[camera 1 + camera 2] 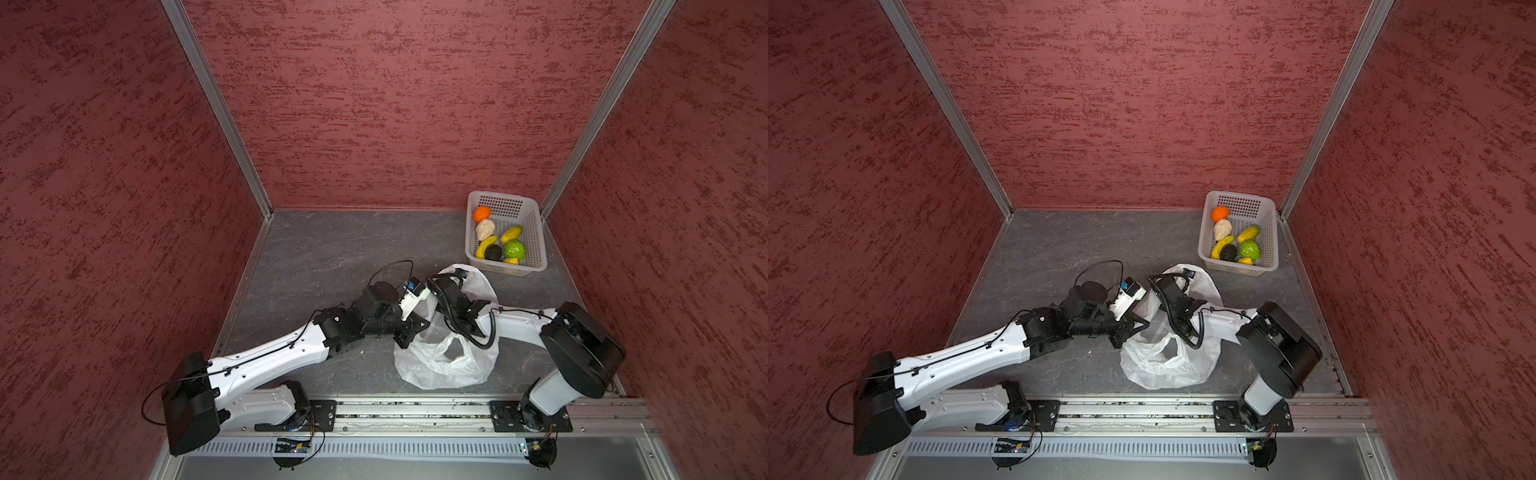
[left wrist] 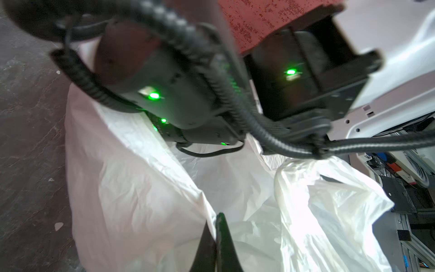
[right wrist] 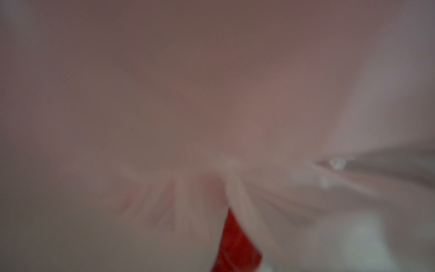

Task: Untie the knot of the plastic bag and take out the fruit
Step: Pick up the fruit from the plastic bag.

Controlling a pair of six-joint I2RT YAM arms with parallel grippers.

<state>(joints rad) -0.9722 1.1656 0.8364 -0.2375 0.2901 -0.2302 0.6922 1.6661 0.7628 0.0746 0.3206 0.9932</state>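
Note:
The white plastic bag (image 1: 436, 368) (image 1: 1163, 370) lies crumpled and open near the table's front middle, one handle loop (image 1: 455, 347) loose. The knot is not in view. My left gripper (image 2: 217, 217) is shut on a fold of the bag's rim (image 2: 204, 200). My right arm's black wrist (image 1: 449, 293) (image 2: 176, 94) reaches into the bag's mouth, its fingers hidden by plastic. The right wrist view is filled by blurred plastic (image 3: 164, 117) with a red fruit (image 3: 235, 245) close by. Several fruit lie in the basket: orange (image 1: 481, 213), banana (image 1: 485, 246), bumpy green (image 1: 515, 249).
The white perforated basket (image 1: 536, 232) (image 1: 1271, 232) stands in the back right corner against the red wall. Red walls close three sides. An aluminium rail (image 1: 395, 411) carrying both arm bases runs along the front edge. The two arms nearly meet over the bag.

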